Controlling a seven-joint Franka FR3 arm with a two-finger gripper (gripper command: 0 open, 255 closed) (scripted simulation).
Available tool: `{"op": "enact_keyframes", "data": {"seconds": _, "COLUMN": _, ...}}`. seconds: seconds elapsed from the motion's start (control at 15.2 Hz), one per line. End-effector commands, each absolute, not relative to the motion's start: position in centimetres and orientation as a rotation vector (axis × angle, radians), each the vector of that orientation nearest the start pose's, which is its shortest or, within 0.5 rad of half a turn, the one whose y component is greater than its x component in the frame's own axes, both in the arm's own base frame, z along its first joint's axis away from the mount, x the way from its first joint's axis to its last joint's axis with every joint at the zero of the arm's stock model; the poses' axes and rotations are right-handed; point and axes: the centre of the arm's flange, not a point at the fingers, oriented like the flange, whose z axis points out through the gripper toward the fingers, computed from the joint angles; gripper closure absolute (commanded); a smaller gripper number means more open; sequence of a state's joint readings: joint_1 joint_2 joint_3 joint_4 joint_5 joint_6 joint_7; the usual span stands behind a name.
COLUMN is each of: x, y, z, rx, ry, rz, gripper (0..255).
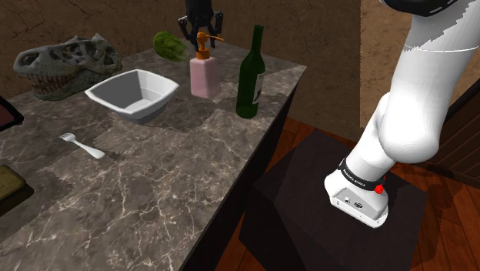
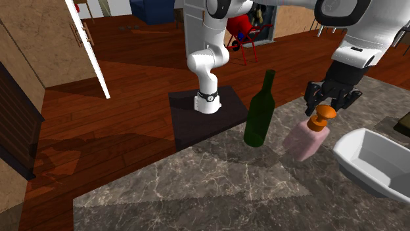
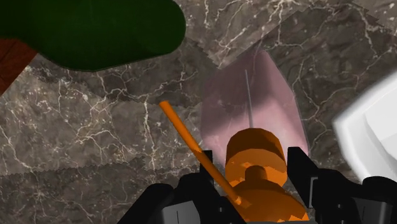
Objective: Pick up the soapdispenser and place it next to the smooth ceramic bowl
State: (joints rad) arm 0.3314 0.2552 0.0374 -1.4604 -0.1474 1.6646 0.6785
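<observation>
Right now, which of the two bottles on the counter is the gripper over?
The pink soap dispenser with the orange pump: the gripper hangs directly above its pump, open. The taller dark green bottle stands apart beside it.

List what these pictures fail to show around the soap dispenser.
1. Bowl: in the second exterior view, its far side is cut off by the right edge.
2. Green bottle: in the wrist view, the neck end runs past the picture's edge.
3. Soap dispenser: in the wrist view, its pump is partly behind the open pincer.
4. Green lump: in the shoulder view, too small to identify.
5. Dark thing: in the shoulder view, cut off by the left edge.
</observation>
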Motion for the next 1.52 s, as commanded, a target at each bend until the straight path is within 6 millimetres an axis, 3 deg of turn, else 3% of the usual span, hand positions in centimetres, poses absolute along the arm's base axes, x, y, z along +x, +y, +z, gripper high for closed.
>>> {"op": "enact_keyframes", "data": {"seconds": 0.0, "x": 59.7, "y": 21.2, "z": 52.3, "rx": -3.25, "ry": 0.48, "rz": -0.041, "gripper": 255}}
{"op": "enact_keyframes", "data": {"seconds": 0.4, "x": 59.7, "y": 21.2, "z": 48.8, "rx": -3.25, "ry": 0.48, "rz": -0.041, "gripper": 255}}
{"op": "enact_keyframes", "data": {"seconds": 0.92, "x": 59.7, "y": 21.2, "z": 48.8, "rx": -3.25, "ry": 0.48, "rz": -0.041, "gripper": 255}}
{"op": "enact_keyframes", "data": {"seconds": 0.99, "x": 59.7, "y": 21.2, "z": 48.8, "rx": -3.25, "ry": 0.48, "rz": -0.041, "gripper": 0}}
{"op": "enact_keyframes", "data": {"seconds": 1.32, "x": 59.7, "y": 21.2, "z": 48.8, "rx": -3.25, "ry": 0.48, "rz": -0.041, "gripper": 0}}
{"op": "enact_keyframes", "data": {"seconds": 1.45, "x": 59.7, "y": 21.6, "z": 51.4, "rx": -3.25, "ry": 0.48, "rz": -0.041, "gripper": 0}}
